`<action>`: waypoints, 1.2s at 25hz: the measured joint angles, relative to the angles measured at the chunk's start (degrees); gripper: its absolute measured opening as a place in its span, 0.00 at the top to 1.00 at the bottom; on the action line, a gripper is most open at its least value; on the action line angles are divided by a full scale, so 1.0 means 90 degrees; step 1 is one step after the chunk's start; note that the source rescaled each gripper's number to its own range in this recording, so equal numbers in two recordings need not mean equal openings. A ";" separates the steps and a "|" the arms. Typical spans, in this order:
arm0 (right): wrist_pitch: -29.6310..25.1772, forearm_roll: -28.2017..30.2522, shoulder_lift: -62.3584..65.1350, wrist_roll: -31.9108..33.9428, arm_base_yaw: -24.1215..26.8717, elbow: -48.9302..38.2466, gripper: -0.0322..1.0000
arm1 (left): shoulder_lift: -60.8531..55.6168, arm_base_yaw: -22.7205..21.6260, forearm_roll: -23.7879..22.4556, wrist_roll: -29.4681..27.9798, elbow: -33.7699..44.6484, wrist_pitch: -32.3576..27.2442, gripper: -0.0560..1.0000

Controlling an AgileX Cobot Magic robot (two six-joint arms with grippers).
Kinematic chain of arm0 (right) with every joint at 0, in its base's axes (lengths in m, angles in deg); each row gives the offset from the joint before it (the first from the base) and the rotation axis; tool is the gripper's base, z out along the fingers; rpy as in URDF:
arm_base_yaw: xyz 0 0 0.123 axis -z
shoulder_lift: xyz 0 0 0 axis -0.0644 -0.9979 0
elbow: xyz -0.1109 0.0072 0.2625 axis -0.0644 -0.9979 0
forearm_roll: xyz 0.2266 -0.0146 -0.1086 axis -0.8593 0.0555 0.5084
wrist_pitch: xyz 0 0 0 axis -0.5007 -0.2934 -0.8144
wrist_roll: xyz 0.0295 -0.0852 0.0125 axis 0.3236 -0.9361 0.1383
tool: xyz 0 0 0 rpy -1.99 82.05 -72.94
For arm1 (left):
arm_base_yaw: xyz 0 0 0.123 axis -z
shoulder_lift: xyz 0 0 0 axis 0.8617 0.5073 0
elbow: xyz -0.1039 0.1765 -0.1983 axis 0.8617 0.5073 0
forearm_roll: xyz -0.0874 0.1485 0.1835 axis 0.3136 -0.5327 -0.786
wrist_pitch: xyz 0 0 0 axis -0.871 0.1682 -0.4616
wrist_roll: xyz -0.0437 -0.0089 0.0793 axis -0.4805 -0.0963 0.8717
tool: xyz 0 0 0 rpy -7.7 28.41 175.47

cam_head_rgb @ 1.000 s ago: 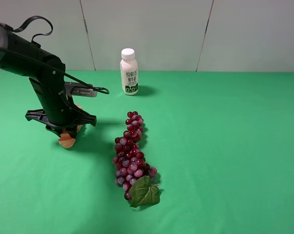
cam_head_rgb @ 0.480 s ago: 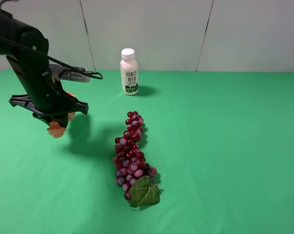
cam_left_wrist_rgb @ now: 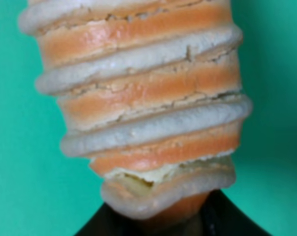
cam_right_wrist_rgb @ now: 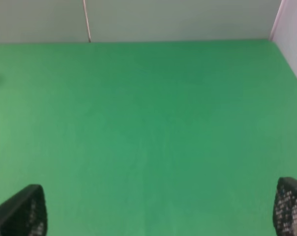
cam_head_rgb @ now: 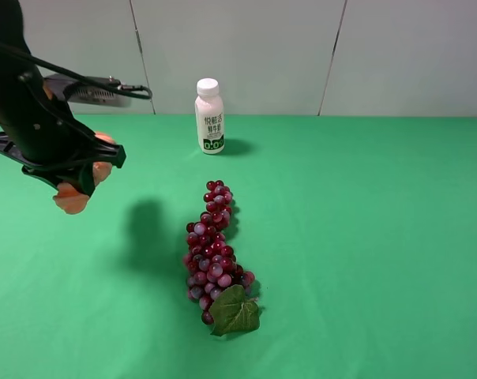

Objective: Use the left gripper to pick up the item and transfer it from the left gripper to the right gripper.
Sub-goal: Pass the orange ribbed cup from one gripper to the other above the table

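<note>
The item, an orange-and-cream ribbed toy bread loaf (cam_head_rgb: 71, 197), hangs in my left gripper (cam_head_rgb: 76, 183) at the far left of the exterior view, lifted well above the green cloth. Only its ends show past the black claw there. In the left wrist view the loaf (cam_left_wrist_rgb: 138, 98) fills the frame, and the black gripper shows only along the edge nearest the wrist. My right gripper (cam_right_wrist_rgb: 161, 209) is open and empty over bare green cloth. Its mesh-patterned fingertips (cam_right_wrist_rgb: 20, 211) stand wide apart. The right arm is out of the exterior view.
A dark red grape bunch (cam_head_rgb: 215, 249) with a green leaf (cam_head_rgb: 235, 312) lies at the middle of the green table (cam_head_rgb: 365, 237). A white bottle (cam_head_rgb: 209, 115) stands upright at the back, near the pale wall. The left arm casts a shadow left of the grapes.
My left arm has risen and moved left and back, carrying the loaf off the cloth. The grapes and the bottle have not moved.
</note>
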 joint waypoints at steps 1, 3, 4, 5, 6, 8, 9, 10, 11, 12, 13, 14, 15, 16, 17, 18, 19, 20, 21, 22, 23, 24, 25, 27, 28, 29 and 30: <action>0.0000 0.0000 0.0000 0.0000 0.0000 0.0000 0.00 | -0.0108 0.0000 0.0105 0.0132 0.0000 -0.0007 0.91; 0.0000 0.0000 0.0000 0.0000 0.0000 0.0000 0.00 | -0.0283 0.0000 0.0301 0.0394 0.0000 -0.0060 0.92; 0.0000 0.0000 0.0000 0.0000 0.0000 0.0000 0.00 | -0.0364 0.0000 0.0393 0.0541 0.0000 -0.0087 0.91; 0.0000 0.0000 0.0000 0.0000 0.0000 0.0000 0.00 | -0.0439 0.0000 0.0479 0.0649 0.0000 -0.0101 0.91; 0.0000 0.0000 0.0000 0.0000 0.0000 0.0000 0.00 | -0.0504 0.0000 0.0567 0.0777 0.0000 -0.0107 0.91; 0.0000 0.0000 0.0000 0.0000 0.0000 0.0000 0.00 | -0.0581 0.0000 0.0747 0.0972 0.0000 -0.0129 0.91; 0.0000 0.0000 0.0000 0.0000 0.0000 0.0000 0.00 | -0.0605 0.0000 0.0843 0.1051 0.0000 -0.0151 0.91; 0.0000 0.0000 0.0000 0.0000 0.0000 0.0000 0.00 | -0.0610 0.0000 0.0927 0.1145 -0.0015 -0.0167 0.91; 0.0000 0.0000 0.0000 0.0000 0.0000 0.0000 0.00 | -0.0610 0.0000 0.0981 0.1249 -0.0047 -0.0176 0.91; 0.0000 0.0000 0.0000 0.0000 0.0000 0.0000 0.00 | -0.0610 0.0000 0.1030 0.1338 -0.0089 -0.0176 0.91; 0.0000 0.0000 0.0000 0.0000 0.0000 0.0000 0.00 | -0.0610 0.0000 0.1046 0.1424 -0.0124 -0.0176 0.91; 0.0000 0.0000 0.0000 0.0000 0.0000 0.0000 0.00 | -0.0610 0.0000 0.1058 0.1522 -0.0166 -0.0176 0.91; 0.0000 0.0000 0.0000 0.0000 0.0000 0.0000 0.00 | -0.0610 0.0000 0.1058 0.1607 -0.0211 -0.0176 0.91; 0.0000 0.0000 0.0000 0.0000 0.0000 0.0000 0.00 | -0.0610 0.0000 0.1058 0.1680 -0.0259 -0.0176 0.91; 0.0000 -0.0026 0.0000 0.0000 0.0000 0.0000 0.00 | -0.0610 0.0000 0.1058 0.1758 -0.0300 -0.0176 0.91; 0.0000 -0.0058 0.0000 0.0007 0.0000 0.0000 0.00 | -0.0610 0.0000 0.1058 0.1841 -0.0353 -0.0176 0.91; 0.0000 -0.0140 0.0000 0.0007 0.0000 0.0000 0.00 | -0.0610 0.0000 0.1061 0.1905 -0.0411 -0.0176 0.91; 0.0003 -0.0242 0.0000 0.0007 0.0000 0.0000 0.00 | -0.0610 0.0000 0.1066 0.1942 -0.0469 -0.0176 0.91; 0.0003 -0.0354 0.0000 0.0007 0.0000 0.0000 0.00 | -0.0610 0.0017 0.1066 0.1958 -0.0519 -0.0176 0.91; 0.0008 -0.0442 -0.0011 0.0013 0.0000 0.0000 0.00 | -0.0610 0.0059 0.1042 0.2001 -0.0572 -0.0170 0.92; 0.0008 -0.0543 -0.0082 0.0013 0.0000 0.0000 0.00 | -0.0610 0.0144 0.1001 0.2044 -0.0624 -0.0170 0.92; 0.0025 -0.0622 -0.0190 0.0019 0.0000 0.0000 0.00 | -0.0610 0.0251 0.0925 0.2119 -0.0656 -0.0155 0.92; 0.0035 -0.0670 -0.0372 0.0019 0.0000 0.0000 0.00 | -0.0610 0.0411 0.0844 0.2225 -0.0679 -0.0155 0.92; 0.0079 -0.0768 -0.0709 0.0056 -0.0064 0.0000 0.00 | -0.0610 0.0745 0.0592 0.2367 -0.0706 -0.0125 0.92; 0.0168 -0.0835 -0.0847 0.0095 -0.0156 0.0019 0.00 | -0.0610 0.0916 0.0432 0.2396 -0.0706 -0.0095 0.92; 0.0315 -0.0908 -0.0967 0.0124 -0.0256 0.0054 0.00 | -0.0610 0.1070 0.0306 0.2426 -0.0706 -0.0061 0.92; 0.0472 -0.0971 -0.1094 0.0139 -0.0336 0.0088 0.00 | -0.0610 0.1206 0.0160 0.2441 -0.0706 -0.0019 0.93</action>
